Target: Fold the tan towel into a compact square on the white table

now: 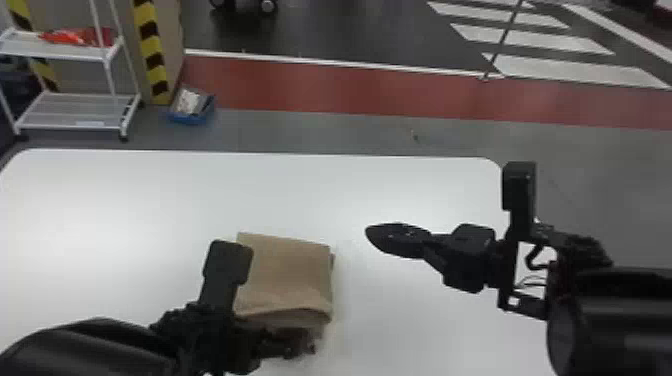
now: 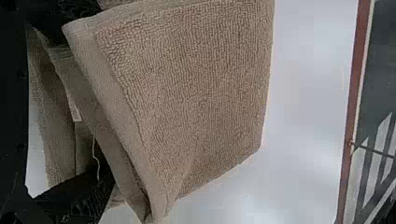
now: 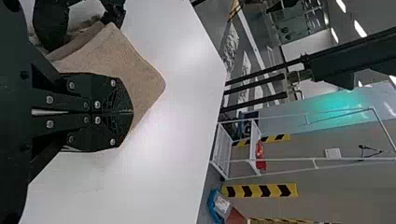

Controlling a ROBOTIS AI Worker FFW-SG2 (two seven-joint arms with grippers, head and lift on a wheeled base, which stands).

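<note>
I'm looking at the towel (image 1: 290,280) on the bench (image 1: 125,215), folded into a thick, roughly square pad between my two arms. My left end effector (image 1: 300,345) is down low at the pad's edge on the robot's side. From its wrist camera its fingers are spread well apart, released, with layers of towel in the space between them. The same camera shows me the ribbed top of the pad, its smooth hem running along the near edge, and looser layers sagging beneath, with a small white tag (image 2: 74,111) on one of them. My right end effector (image 1: 374,235) hangs to the right of the towel, apart from it, clenched with its fingers together and nothing in them. On the floor past the bench I've got a white cart (image 1: 65,52) at the left with something red (image 1: 75,36) on its upper shelf, and a blue bin (image 1: 192,117) near it, beside a striped post (image 1: 150,50).
</note>
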